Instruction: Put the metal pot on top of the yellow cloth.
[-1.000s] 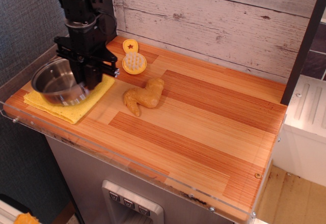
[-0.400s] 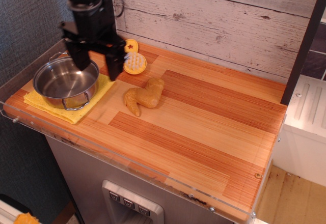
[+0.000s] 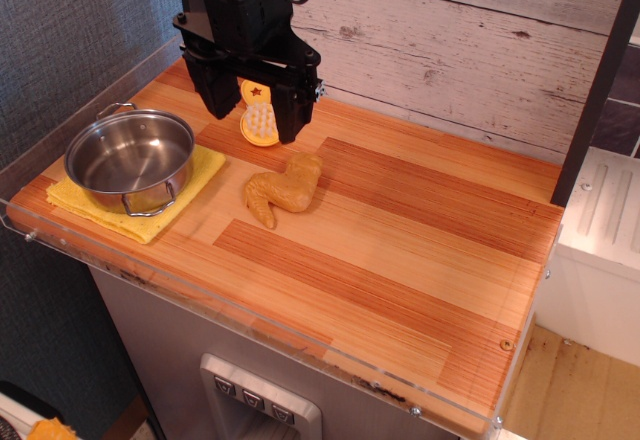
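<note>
Since earlier, the claw (image 3: 250,115) has been lifted right of the metal pot (image 3: 130,160), wide open, empty; placement on the yellow cloth (image 3: 140,218) appears done.

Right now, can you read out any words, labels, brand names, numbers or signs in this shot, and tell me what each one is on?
No readable words, brand names or numbers anywhere.
Only sign: a small dark star shape on the yellow-orange brush, partly hidden behind the end effector.
The buttons on the panel below the counter carry marks, too small to read.
The metal pot, yellow cloth and wooden counter show no text.
</note>
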Tool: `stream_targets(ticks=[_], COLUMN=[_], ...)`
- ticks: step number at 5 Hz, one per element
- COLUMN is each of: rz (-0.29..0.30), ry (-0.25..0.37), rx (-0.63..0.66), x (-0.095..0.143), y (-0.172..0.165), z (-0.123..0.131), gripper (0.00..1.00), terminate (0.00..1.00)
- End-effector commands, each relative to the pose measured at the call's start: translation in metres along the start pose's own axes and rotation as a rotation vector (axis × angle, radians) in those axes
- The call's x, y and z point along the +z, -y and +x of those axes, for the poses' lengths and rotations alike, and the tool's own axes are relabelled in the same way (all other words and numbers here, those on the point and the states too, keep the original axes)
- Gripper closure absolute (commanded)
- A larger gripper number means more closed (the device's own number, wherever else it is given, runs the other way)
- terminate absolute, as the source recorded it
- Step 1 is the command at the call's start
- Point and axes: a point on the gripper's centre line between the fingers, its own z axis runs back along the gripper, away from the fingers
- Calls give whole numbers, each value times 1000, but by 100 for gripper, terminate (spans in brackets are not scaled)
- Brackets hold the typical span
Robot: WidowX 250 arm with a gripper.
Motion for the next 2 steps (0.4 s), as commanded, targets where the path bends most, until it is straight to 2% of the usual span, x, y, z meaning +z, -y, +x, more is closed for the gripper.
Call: stream_targets(ticks=[1,2], rz=[4,4], ry=[5,5], rx=[-65,-65], x=[11,11], y=[6,6], z=[-4,-4], gripper=[0,0], terminate=[0,100])
